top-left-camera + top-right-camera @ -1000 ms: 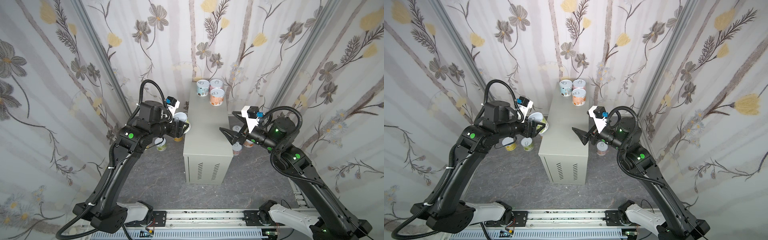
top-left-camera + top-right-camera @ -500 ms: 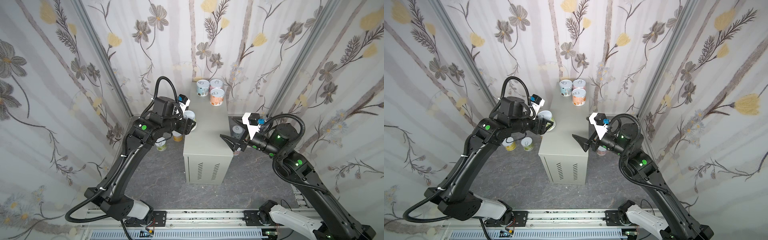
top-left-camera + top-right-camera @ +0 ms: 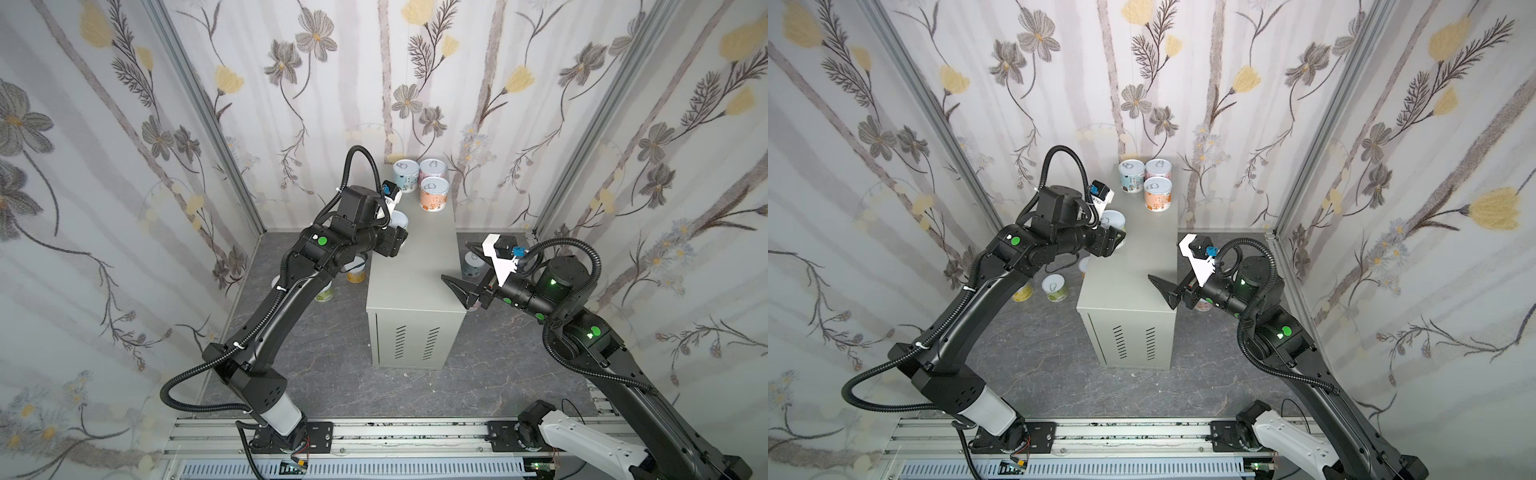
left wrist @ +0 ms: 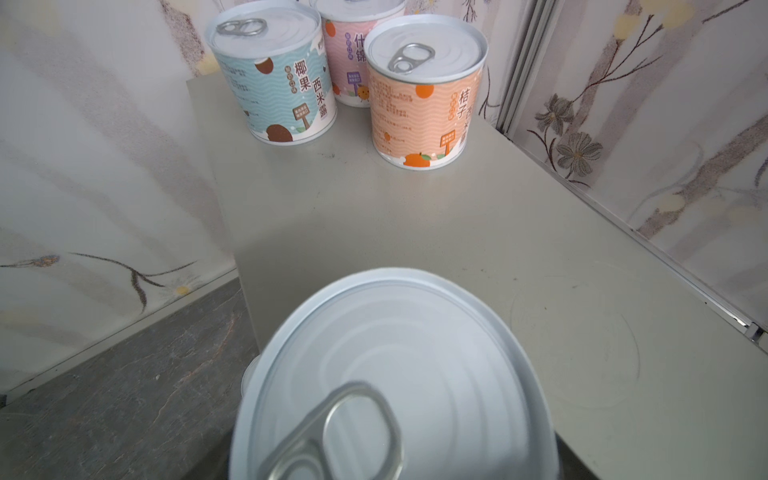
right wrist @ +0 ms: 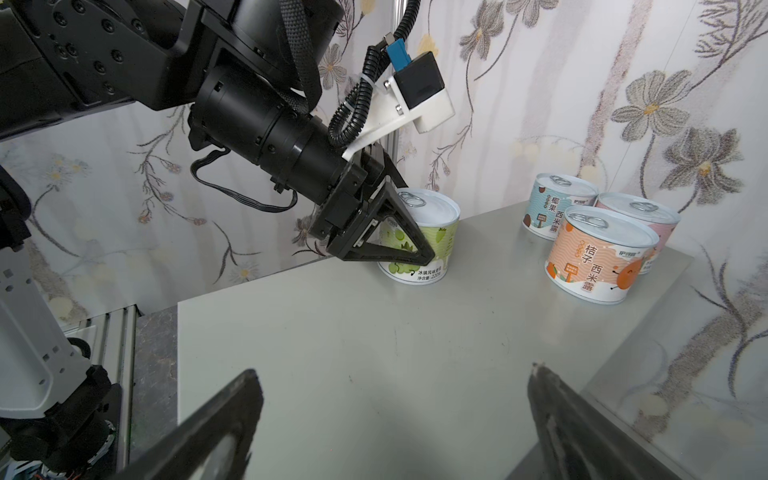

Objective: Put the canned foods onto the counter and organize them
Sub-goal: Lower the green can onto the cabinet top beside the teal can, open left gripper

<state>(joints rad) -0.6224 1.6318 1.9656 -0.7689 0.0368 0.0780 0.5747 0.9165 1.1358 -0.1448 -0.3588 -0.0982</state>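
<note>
The green tin (image 5: 428,210) is short and round, with a silvery pull-tab lid and a pale green grape label. It stands upright at the left edge of the counter (image 3: 415,266), clamped between the jaws of the left gripper (image 5: 415,249). Whether its base touches the top I cannot tell.

At the counter's far end a pale blue tin (image 3: 405,176), a pink tin (image 3: 432,168) and an orange tin (image 3: 434,194) stand close together, apart from the green one.

In the left wrist view the green tin's lid (image 4: 395,374) fills the foreground and hides the fingers. More tins stand on the floor (image 3: 332,365). Two of them (image 3: 355,272) are half hidden behind the left arm, and another (image 3: 471,264) sits behind the right gripper (image 3: 455,259).

That gripper hovers at the counter's right edge with its jaws wide apart and empty. The middle and near parts of the top lie bare.
</note>
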